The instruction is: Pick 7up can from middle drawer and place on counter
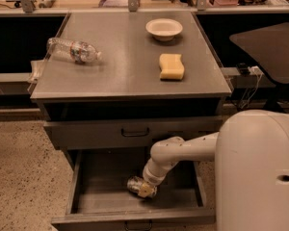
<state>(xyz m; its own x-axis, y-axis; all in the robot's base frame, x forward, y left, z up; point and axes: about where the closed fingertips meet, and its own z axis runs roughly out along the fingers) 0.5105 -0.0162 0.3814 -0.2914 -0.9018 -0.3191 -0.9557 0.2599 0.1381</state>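
Counter (125, 71) level, left to right: carrying a clear bottle (73, 50) lying on its side near the left edge, a white bowl (164, 29) at the back, and a yellow sponge (171, 66) toward the right. Leaving bare room across the middle and front.

Below, standing pulled out: middle drawer (98, 189), holding the 7up can (134, 183) on its side on the floor, right of centre. Reaching down from the right: gripper (143, 188), sitting against the can's right end. Not showing whether clamped on the can or merely touching it.

Step in hand, by judgement: securing the grasp.
- Confirming a firm hold across the can body before lifting.
- Guarding against rolling leftward under glancing contact.

Clearances:
- Staying off the drawer's low left wall; open floor lying on that side.
- Drawing outward toward the drawer front while rising, clearing the closed drawer front (135, 132) and the counter rim above.
- Aiming for the bare strip between bottle and sponge, well back from the front edge.
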